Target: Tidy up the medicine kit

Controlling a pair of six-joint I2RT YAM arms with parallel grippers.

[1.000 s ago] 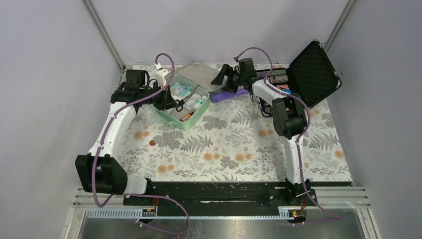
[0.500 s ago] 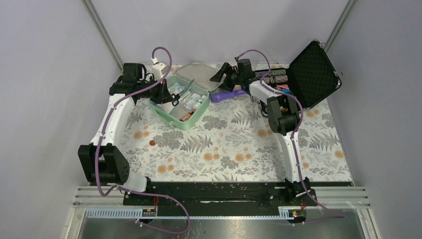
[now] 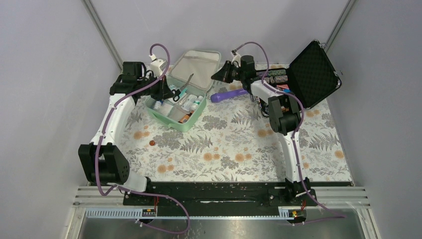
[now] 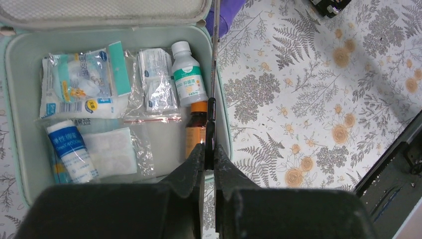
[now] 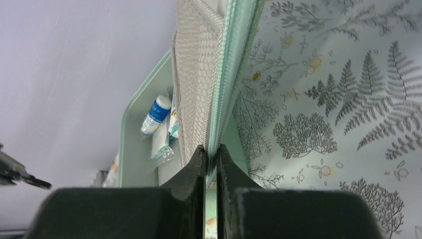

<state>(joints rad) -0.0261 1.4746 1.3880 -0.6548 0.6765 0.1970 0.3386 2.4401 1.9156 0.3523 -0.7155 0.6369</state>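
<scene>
Med kit open at back-left of table, both claws busy

The mint medicine kit point(image 3: 172, 121) sits on the floral cloth point(image 3: 239, 144) w/ its lid point(image 3: 196, 64) tipped up. The right gripper point(image 5: 211, 152) is pinched tight on the lid's green edge, right by the mesh pocket. The left gripper point(image 4: 209, 149) is clamped on thin metal scissors point(image 4: 213, 74) over the tray, above a white bottle point(image 4: 188, 74), a brown bottle point(image 4: 195, 127) and sachets. A purple thing point(image 3: 228, 94) lies just beside the kit, and a black foam case point(image 3: 313, 69) stands open at back-right.

1. A black foam-lined case point(image 3: 314, 72) stands open at the far right of the fern-patterned table point(image 3: 224, 154).
2. Colourful pieces point(image 3: 277, 77) sit in its base.
3. A purple object point(image 3: 227, 94) lies left of it.
</scene>
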